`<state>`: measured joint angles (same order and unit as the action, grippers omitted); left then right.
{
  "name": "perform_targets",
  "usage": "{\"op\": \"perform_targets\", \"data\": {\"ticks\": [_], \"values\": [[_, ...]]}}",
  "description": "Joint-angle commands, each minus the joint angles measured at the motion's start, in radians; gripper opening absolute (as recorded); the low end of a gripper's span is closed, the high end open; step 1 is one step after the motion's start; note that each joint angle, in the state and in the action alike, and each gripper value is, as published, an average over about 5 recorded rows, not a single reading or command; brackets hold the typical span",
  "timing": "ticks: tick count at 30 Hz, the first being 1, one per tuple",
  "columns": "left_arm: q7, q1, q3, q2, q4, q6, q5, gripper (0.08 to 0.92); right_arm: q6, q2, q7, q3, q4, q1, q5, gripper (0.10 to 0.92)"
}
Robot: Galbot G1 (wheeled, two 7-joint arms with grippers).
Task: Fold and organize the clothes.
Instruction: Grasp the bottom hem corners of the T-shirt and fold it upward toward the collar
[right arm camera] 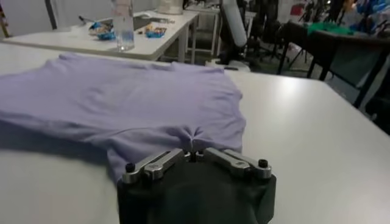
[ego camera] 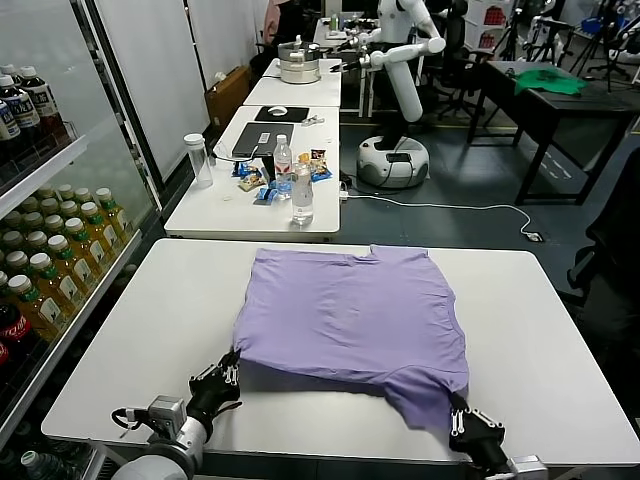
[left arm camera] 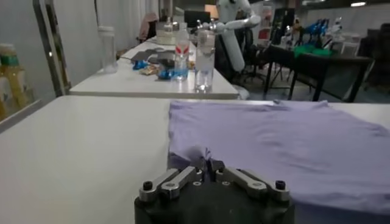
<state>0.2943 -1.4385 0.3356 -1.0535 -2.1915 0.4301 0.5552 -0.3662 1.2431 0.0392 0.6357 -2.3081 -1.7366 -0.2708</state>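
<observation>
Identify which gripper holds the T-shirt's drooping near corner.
The right gripper: its T-shirt corner hangs lower toward the table's near edge; the left gripper pinches the other, flatter near corner.

**Hidden and cut off**

The T-shirt (ego camera: 355, 315) lies doubled, so its underside and any print are hidden. Fabric bunches over the fingertips of the left gripper (ego camera: 232, 372) and right gripper (ego camera: 457, 418). Both arms run past the head view's lower edge
</observation>
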Motion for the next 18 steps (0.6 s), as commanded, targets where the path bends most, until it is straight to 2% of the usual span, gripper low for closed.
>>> {"op": "perform_targets", "data": {"ticks": [1, 18], "values": [[-0.002, 0.042, 0.001, 0.008, -0.006, -0.014, 0.034, 0.153, 0.007, -0.027, 0.010, 0.036, 0.036, 0.134, -0.044, 0.110], [-0.012, 0.262, -0.081, 0.004, 0.227, -0.007, 0.023, 0.151, -0.033, -0.130, 0.013, -0.072, 0.291, 0.455, -0.040, 0.110]]}}
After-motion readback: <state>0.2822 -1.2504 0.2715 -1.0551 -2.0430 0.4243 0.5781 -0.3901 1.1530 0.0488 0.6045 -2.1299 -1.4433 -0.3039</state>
